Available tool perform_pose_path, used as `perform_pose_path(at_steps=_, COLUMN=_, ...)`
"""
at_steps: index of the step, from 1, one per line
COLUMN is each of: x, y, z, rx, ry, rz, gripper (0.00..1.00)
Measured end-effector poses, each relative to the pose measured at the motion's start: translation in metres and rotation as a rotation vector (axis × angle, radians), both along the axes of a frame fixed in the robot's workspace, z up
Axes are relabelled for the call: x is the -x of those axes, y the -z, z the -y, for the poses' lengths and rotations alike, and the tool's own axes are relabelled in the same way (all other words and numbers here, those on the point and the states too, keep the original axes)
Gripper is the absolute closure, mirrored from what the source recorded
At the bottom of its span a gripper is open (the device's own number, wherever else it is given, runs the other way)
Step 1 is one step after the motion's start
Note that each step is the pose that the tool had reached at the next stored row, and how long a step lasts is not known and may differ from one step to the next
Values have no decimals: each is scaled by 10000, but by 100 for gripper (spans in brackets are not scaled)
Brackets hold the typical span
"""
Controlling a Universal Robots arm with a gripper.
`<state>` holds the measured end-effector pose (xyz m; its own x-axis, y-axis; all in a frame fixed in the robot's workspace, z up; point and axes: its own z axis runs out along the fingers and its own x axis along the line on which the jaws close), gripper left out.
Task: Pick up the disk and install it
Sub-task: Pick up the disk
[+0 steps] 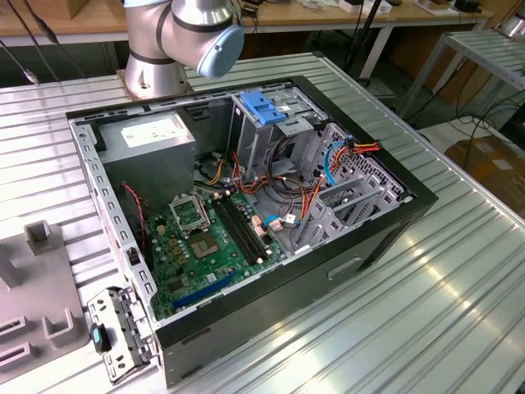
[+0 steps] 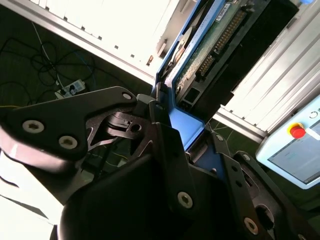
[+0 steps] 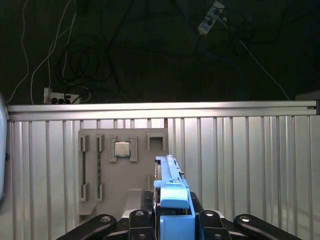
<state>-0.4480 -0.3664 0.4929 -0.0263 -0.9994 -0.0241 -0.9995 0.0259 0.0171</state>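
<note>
My gripper (image 3: 170,222) is shut on the disk (image 3: 171,192), which stands edge-on between the black fingers with its blue rail toward the camera. In the second wrist view the disk (image 2: 212,42) shows its green circuit board and blue side rail running away from the gripper (image 2: 172,122). It hangs above the ribbed metal table (image 3: 240,150), off the grey fixture plate (image 3: 125,185). In the exterior view the open computer case (image 1: 394,234) lies on the table, with a metal drive cage with a blue latch (image 1: 264,111) at its far side.
The arm's base (image 1: 176,41) stands behind the case. Inside the case are a grey power supply box (image 1: 152,135), a motherboard (image 1: 205,238) and loose cables (image 1: 328,160). The fixture plate holds a processor chip (image 3: 122,149). A pendant with a red button (image 2: 297,131) lies beyond the table edge.
</note>
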Motion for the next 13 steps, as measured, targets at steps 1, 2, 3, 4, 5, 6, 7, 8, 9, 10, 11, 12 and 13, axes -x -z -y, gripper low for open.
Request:
perform_pose_path(at_steps=1, x=-16, y=0, z=0, rx=0, ry=0, rz=1, gripper=63)
perform_pose_path(at_steps=2, x=-32, y=0, z=0, rx=-1, ry=0, rz=1, gripper=63)
perform_pose_path(at_steps=3, x=-47, y=0, z=0, rx=-1, ry=0, rz=1, gripper=63)
perform_pose_path(at_steps=4, x=-65, y=0, z=0, rx=0, ry=0, rz=0, gripper=63)
perform_pose_path(at_steps=5, x=-91, y=0, z=0, rx=0, ry=0, rz=0, gripper=63)
perform_pose_path(at_steps=6, x=-107, y=0, z=0, rx=0, ry=0, rz=0, gripper=63)
perform_pose_path(at_steps=7, x=-126, y=0, z=0, rx=0, ry=0, rz=0, gripper=63)
perform_pose_path(at_steps=8, x=-144, y=0, z=0, rx=0, ry=0, rz=1, gripper=63)
perform_pose_path(at_steps=9, x=-170, y=0, z=0, rx=0, ry=0, rz=0, gripper=63)
perform_pose_path(at_steps=10, x=-187, y=0, z=0, rx=0, ry=0, rz=1, gripper=63)
perform_pose_path(at_steps=11, x=-200, y=0, z=0, rx=0, ry=0, rz=0, gripper=63)
perform_pose_path(at_steps=12, x=-217, y=0, z=0, rx=0, ry=0, rz=0, gripper=63)
perform_pose_path(at_steps=13, x=-230, y=0, z=0, rx=0, ry=0, rz=-1, gripper=63)
